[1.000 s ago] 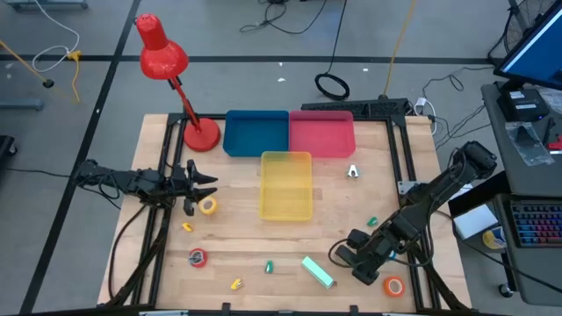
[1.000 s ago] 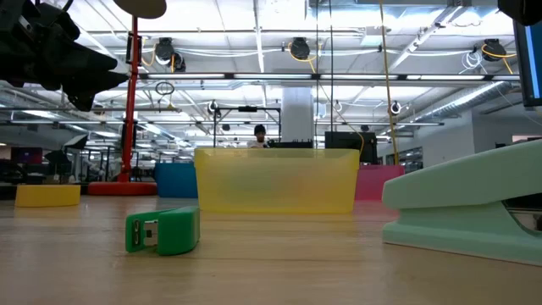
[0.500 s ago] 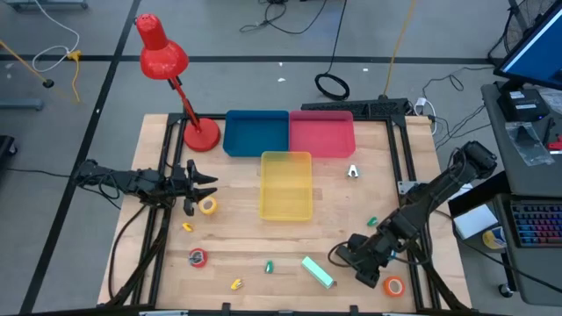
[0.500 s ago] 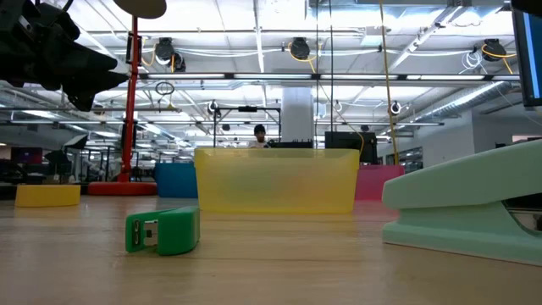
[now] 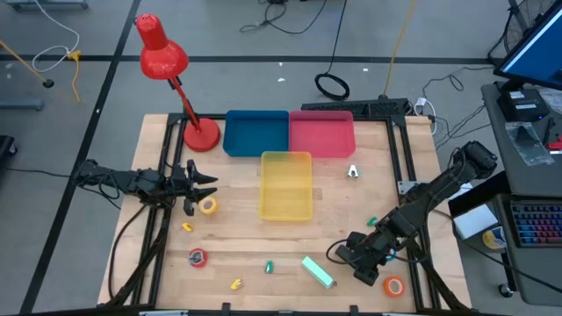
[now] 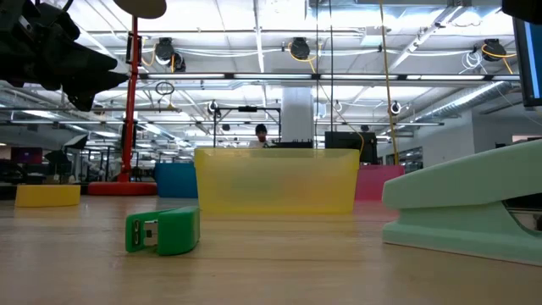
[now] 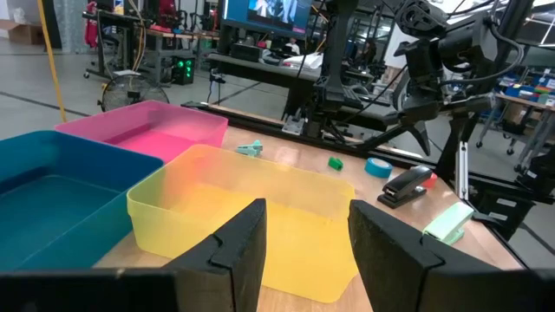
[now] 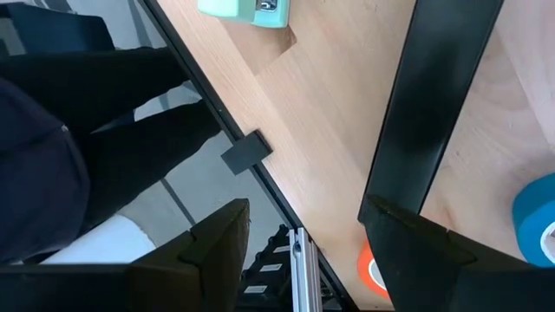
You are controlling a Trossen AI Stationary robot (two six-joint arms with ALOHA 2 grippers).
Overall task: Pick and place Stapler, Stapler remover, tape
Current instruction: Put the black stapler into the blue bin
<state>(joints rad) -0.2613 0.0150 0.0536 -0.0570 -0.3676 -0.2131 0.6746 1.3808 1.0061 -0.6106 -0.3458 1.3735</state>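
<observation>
Though partly cut off, both grippers' fingers gape empty: left gripper (image 5: pixel 195 186), right gripper (image 5: pixel 338 255).

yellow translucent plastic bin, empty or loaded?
Empty: the yellow translucent plastic bin shows a bare floor in the high and left wrist views.

High: slanting down from above, whole table (image 5: pixel 158 175) and 2 arms in frame
Low: at tabletop height, level across the wood, very near the green stapler (image 6: pixel 461 207); yellow bin (image 6: pixel 275 180) mid-distance
Left wrist: faces across the table toward the right arm; shares yellow bin (image 7: pixel 251 217) with High and Low
Right wrist: close over the table edge; shares orange tape (image 8: pixel 371 267) with High (image 5: pixel 393 285)
</observation>
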